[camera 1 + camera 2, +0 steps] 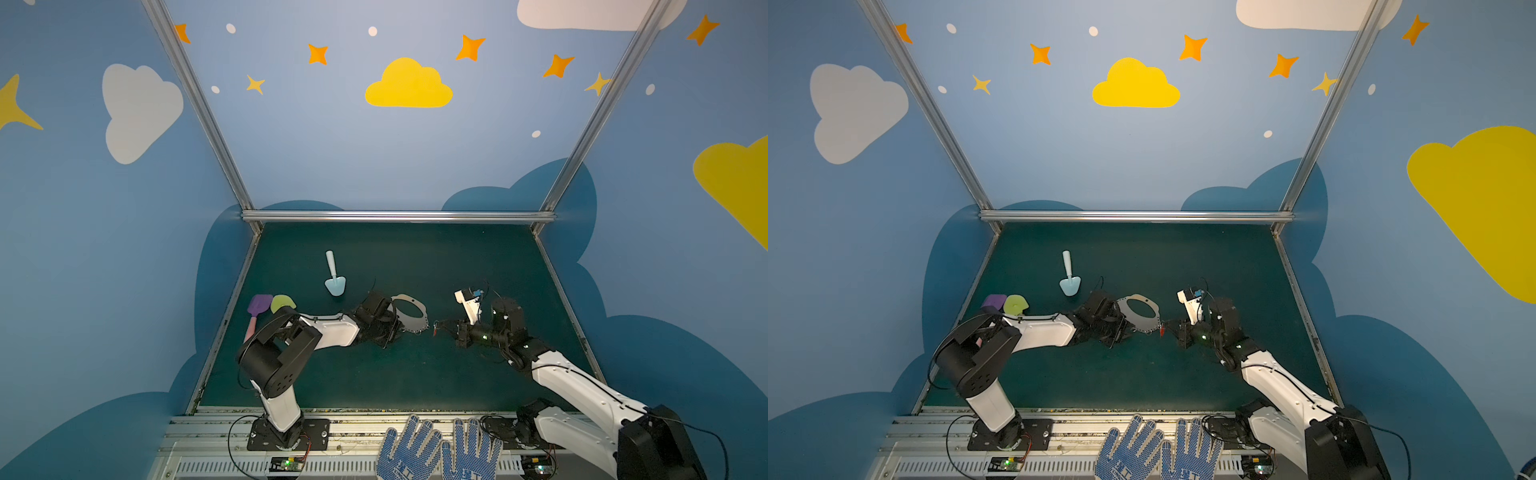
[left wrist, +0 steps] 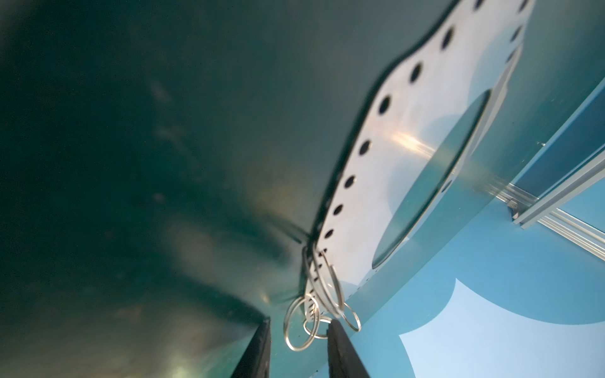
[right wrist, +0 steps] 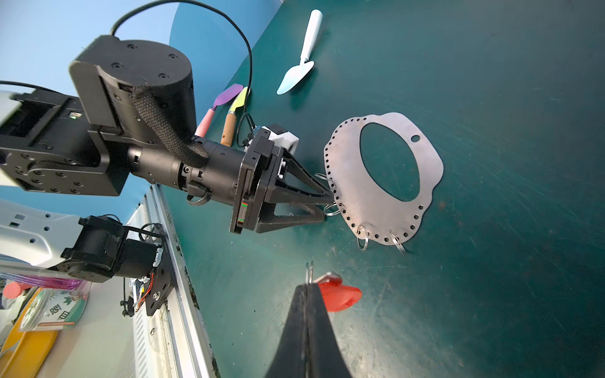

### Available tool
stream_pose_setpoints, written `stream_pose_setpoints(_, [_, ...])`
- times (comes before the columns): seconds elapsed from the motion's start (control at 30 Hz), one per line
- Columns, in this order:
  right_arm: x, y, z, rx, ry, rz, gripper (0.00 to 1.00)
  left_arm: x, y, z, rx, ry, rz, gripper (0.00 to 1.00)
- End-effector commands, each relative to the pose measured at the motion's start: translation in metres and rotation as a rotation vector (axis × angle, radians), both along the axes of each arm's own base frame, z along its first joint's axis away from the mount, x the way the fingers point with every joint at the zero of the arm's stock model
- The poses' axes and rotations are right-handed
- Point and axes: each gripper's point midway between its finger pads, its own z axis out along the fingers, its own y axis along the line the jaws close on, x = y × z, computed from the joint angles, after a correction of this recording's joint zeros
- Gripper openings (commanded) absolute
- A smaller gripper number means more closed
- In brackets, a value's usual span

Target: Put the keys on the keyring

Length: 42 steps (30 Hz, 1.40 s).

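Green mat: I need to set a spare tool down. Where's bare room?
Free: the mat's far strip between the blue shovel and back rail; the near strip before the front rail. Crowded: the middle, where left gripper, grey plate, key and right gripper cluster; the left edge, with purple shovel and green shovel.

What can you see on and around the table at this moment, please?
keyring: one, grey, mid-table.
wire rings: at least four, silver, on the keyring's rim.
key: one, red-headed, in the right jaws near the keyring.
toy trowel: one, light blue, toward the back left.
purple toy shovel: one, pink-handled, left edge.
yellow-green toy shovel: one, brown-handled, beside it.
gloves: one pair, blue-dotted, front rail.
table: one, dark green.
left arm: one, black and white, jaws apart at the keyring's rim.
right arm: one, black and white, jaws shut on the key.
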Motion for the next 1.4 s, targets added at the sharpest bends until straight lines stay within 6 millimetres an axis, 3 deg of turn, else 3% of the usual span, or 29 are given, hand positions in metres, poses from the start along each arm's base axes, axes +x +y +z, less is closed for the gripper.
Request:
stream_pose_setpoints(0.0, [-0.001,0.000,0.001,0.003,-0.013,-0.002,0.00,-0.011,0.009,-0.020,0.051,0.067,0.008,0.31])
stream_pose_setpoints(0.5, [-0.002,0.000,0.001,0.009,-0.010,-0.002,0.00,-0.001,0.021,-0.032,0.103,0.058,0.007,0.10])
stream_pose_setpoints(0.8, [-0.004,0.008,-0.008,0.006,0.019,0.025,0.00,0.004,0.027,-0.023,0.112,0.029,-0.038,0.04])
stream_pose_setpoints(1.03, [-0.010,0.032,-0.017,0.000,0.048,0.123,0.00,0.010,0.025,-0.002,0.142,-0.042,-0.179,0.04])
stream_pose_setpoints(1.37, [-0.002,0.070,-0.041,0.007,0.126,0.258,0.00,0.009,0.009,-0.003,0.041,-0.050,-0.287,0.04])
